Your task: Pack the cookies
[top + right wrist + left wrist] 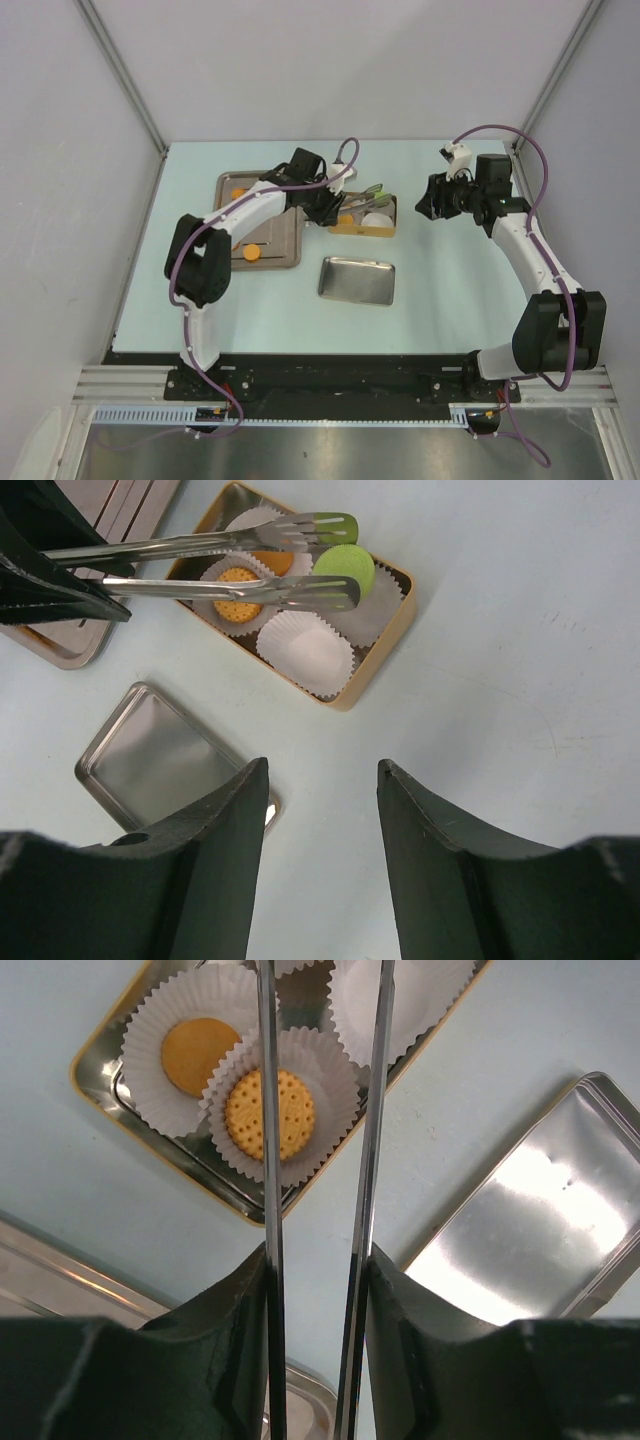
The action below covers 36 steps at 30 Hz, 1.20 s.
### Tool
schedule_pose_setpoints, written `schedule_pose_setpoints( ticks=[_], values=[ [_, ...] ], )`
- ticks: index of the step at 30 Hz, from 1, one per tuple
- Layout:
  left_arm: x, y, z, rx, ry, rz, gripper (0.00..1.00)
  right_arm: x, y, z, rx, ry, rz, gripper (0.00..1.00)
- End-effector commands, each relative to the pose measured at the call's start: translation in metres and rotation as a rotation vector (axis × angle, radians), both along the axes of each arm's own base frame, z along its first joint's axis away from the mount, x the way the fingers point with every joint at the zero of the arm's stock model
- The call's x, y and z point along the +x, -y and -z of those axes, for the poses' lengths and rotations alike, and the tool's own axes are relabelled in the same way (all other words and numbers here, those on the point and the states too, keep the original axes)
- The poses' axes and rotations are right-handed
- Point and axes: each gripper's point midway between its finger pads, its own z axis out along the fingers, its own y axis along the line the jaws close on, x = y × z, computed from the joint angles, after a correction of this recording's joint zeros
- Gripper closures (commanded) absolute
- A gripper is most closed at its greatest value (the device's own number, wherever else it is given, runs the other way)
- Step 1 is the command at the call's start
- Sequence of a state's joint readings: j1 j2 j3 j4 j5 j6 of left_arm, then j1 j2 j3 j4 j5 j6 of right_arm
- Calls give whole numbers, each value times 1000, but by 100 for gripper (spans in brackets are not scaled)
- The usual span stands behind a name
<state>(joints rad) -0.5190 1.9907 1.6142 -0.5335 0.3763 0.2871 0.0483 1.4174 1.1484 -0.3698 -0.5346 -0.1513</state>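
My left gripper is shut on metal tongs that reach over the gold-rimmed tin. In the tin's white liners lie a dotted orange cookie and a plain orange cookie. A green one is between the tongs' green tips; whether they touch it I cannot tell. At least three more orange cookies lie on the steel tray. My right gripper hangs open and empty to the right of the tin.
The tin's steel lid lies just in front of the tin. One empty liner sits in the tin's near corner. The tray lies left of the tin, under the left arm.
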Motion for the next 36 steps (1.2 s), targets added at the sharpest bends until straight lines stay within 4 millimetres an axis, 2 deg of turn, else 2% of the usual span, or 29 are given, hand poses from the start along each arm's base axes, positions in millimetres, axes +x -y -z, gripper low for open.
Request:
schedule_pose_setpoints(
  ticks=[1,16,36],
  values=[
    [10,14,-17,-42,52,-4,59,1,1,-17,0,64,-9,48],
    [6,14,0,-25,26,-1,57,1,0,-15,2,56,-17,48],
    [5,10,7,-5,28,-5,53,1,-1,-12,3,47,-19,48]
  ],
)
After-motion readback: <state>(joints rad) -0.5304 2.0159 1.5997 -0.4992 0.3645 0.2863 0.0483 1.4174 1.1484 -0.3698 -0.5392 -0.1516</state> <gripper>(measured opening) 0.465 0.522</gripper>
